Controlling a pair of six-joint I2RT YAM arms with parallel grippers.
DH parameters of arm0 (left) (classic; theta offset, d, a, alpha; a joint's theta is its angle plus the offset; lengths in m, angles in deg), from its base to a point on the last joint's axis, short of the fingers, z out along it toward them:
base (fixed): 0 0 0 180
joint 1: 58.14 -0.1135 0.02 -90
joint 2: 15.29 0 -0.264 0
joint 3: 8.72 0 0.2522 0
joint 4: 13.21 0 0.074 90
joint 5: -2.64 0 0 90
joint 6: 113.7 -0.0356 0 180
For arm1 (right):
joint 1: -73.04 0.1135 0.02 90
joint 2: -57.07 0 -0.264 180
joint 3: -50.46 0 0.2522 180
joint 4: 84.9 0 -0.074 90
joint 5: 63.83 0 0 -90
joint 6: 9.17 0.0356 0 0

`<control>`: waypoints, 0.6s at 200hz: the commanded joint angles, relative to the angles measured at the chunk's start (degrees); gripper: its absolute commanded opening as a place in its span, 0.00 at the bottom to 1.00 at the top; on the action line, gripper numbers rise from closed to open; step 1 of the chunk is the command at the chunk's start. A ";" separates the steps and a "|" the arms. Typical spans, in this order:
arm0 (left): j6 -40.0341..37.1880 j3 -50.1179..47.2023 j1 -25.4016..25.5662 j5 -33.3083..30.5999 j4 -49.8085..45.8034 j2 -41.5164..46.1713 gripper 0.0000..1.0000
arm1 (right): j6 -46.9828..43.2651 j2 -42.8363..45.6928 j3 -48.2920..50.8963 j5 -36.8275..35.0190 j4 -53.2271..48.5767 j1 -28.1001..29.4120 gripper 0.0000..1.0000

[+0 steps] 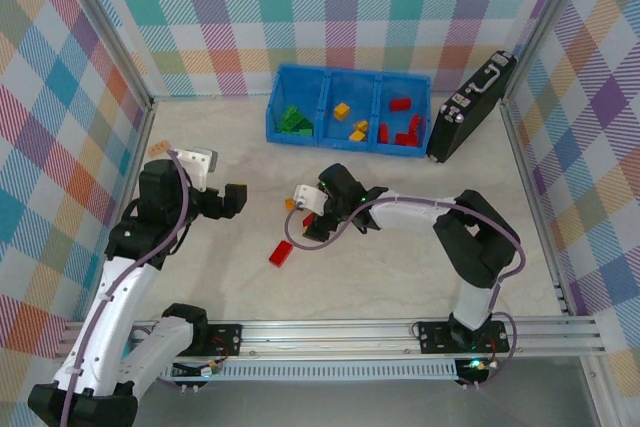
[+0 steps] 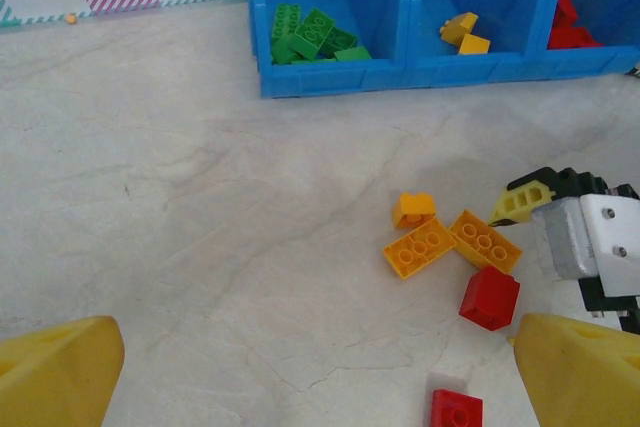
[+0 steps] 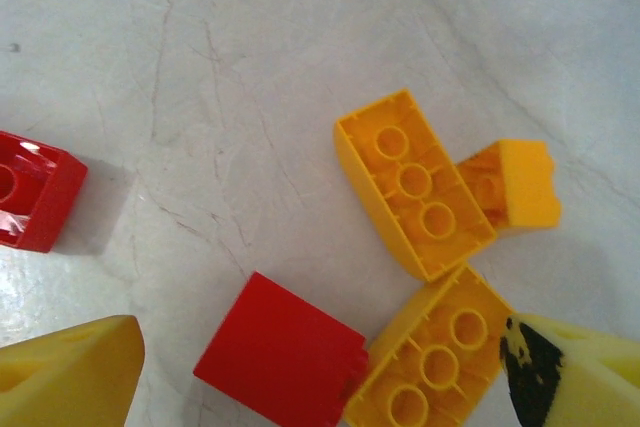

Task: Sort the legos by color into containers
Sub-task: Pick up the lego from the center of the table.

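Between right jaws, spread wide and grasping nothing: small red plastic brick (image 3: 280,352), two yellow-orange plastic bricks (image 3: 412,182) (image 3: 435,357) undersides up on pale desk (image 3: 200,67). Left jaws released, empty; blue three-compartment plastic tray (image 2: 330,77) well ahead of them

- From above and behind the bases we overlook the table (image 1: 200,147), blue tray (image 1: 340,137) at 12 o'clock.
- Left wrist, high and farther from the bricks than the right, shares tray and yellow-orange bricks (image 2: 420,247).
- Right wrist looks down at a slant, close on those bricks.
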State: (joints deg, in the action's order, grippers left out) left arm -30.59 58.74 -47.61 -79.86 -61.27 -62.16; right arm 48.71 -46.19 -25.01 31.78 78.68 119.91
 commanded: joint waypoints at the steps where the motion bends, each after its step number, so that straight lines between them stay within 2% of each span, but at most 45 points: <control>1: -0.49 -0.87 -1.29 1.71 0.71 -0.19 1.00 | -4.49 -2.32 -3.30 6.40 -6.27 -0.12 0.95; 43: -0.66 -0.96 -1.47 1.79 0.72 -0.67 1.00 | -9.41 -5.08 -7.08 9.58 -12.86 -1.38 0.96; 97: -0.84 -0.86 -1.98 1.98 0.73 -1.47 1.00 | -15.61 -8.56 -9.83 7.72 -17.43 -1.52 0.96; 120: -0.84 -0.78 -2.17 2.14 0.73 -1.74 1.00 | -16.82 -9.49 -10.05 6.54 -17.57 -1.60 0.89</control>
State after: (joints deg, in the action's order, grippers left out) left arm -30.79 58.74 -48.53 -79.00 -61.27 -63.74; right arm 35.29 -53.99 -33.97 38.32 64.15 118.68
